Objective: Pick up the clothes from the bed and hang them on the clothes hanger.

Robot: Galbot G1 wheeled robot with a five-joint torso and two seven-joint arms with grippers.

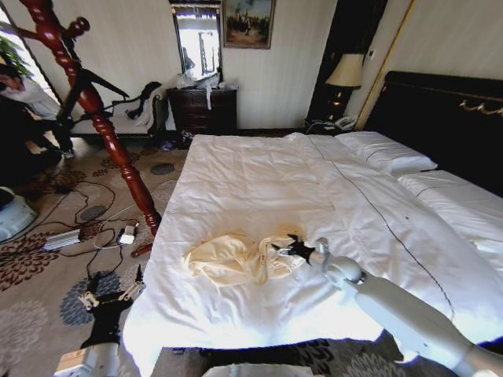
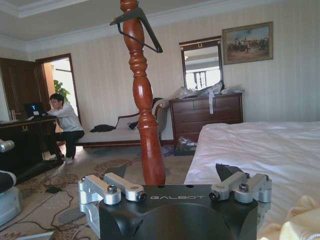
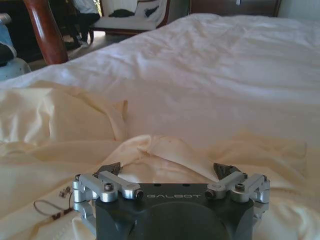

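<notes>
Shirt (image 1: 236,258) crumpled near bed (image 1: 259,181) foot edge; right gripper (image 1: 288,250) wide open over it. Pinch one thick fold, lift slowly. Left gripper (image 1: 112,298) open, idle beside bed.

Red wooden post (image 1: 94,102) beside a dark dresser (image 1: 203,108); framed painting (image 1: 248,22); lamp (image 1: 344,72).
</notes>
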